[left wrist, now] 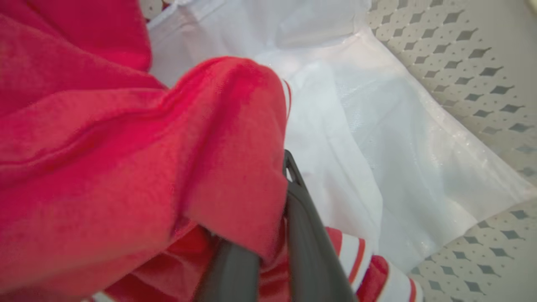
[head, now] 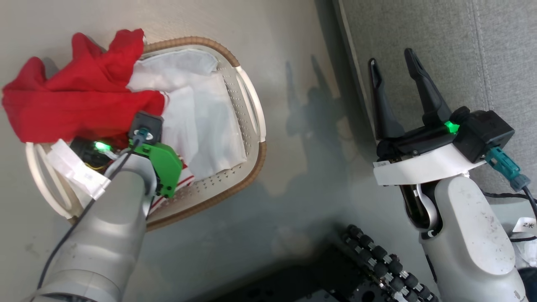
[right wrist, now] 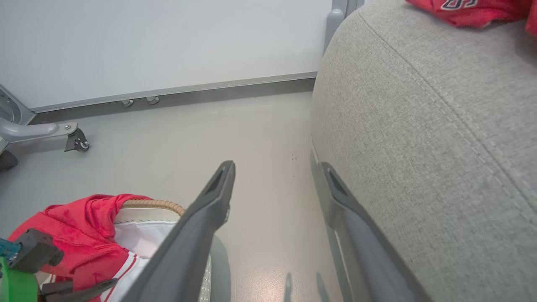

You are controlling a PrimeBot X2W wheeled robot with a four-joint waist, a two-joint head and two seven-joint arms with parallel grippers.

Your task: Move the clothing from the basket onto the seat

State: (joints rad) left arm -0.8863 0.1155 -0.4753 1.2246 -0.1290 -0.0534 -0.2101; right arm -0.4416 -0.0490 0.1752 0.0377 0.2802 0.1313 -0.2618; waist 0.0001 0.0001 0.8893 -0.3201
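Note:
A red garment spills over the far left rim of the white lattice basket; its white-striped edge lies on the white liner cloth. My left gripper is down inside the basket, shut on a fold of this red cloth, and in the head view its fingers are hidden under the wrist. My right gripper hangs open and empty beside the front edge of the grey seat. Another red garment with lettering lies on the seat.
The basket stands on the grey floor left of the seat. My base with its black rollers is at the bottom. In the right wrist view a white wall panel and a caster leg stand beyond the basket.

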